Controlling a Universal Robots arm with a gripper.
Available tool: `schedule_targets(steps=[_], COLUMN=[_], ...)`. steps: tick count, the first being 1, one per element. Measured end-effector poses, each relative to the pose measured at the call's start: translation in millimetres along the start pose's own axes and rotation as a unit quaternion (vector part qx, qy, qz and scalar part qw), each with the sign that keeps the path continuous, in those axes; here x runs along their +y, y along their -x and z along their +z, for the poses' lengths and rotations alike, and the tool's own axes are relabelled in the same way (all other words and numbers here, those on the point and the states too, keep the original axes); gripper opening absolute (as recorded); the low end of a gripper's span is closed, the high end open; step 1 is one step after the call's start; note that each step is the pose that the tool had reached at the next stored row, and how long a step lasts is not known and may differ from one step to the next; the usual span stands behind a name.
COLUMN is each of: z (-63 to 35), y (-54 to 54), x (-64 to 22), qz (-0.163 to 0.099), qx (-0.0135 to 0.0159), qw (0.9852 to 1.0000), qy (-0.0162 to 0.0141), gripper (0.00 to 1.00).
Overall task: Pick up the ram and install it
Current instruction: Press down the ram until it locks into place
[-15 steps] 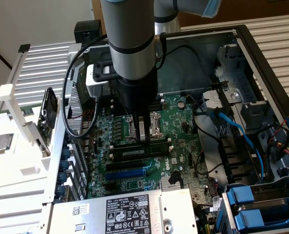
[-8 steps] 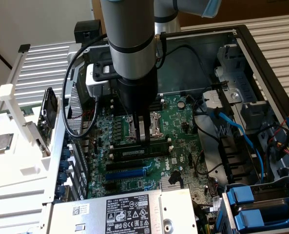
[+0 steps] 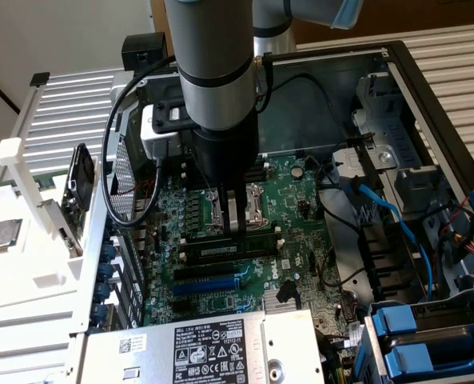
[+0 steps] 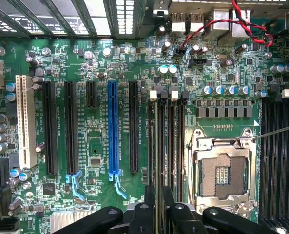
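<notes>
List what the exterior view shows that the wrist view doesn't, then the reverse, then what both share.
Exterior view, not wrist: the grey arm, the labelled power supply, blue drive caddies, a processor chip on the white tray, and the ram with its white label, below the gripper.
Wrist view, not exterior: the white slot, and red and black wires by the rear ports.
Both: the green motherboard, the blue slot, the empty processor socket, the black memory slots.
</notes>
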State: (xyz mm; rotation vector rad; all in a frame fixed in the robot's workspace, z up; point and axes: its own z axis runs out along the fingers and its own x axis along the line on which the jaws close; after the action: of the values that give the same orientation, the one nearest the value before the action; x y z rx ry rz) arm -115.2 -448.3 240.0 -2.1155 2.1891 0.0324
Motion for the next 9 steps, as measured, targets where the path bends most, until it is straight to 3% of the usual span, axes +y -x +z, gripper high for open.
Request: schedule_targets(steps=[1, 9], z=[0.0, 0.0], y=[0.0, 0.0], x=[0.0, 0.0], qz=[0.000, 0.000], qx=[0.0000, 0.0002], qw=[1.0000, 1.0000], qy=[0.0000, 0.0000], gripper=[0.11, 0.11])
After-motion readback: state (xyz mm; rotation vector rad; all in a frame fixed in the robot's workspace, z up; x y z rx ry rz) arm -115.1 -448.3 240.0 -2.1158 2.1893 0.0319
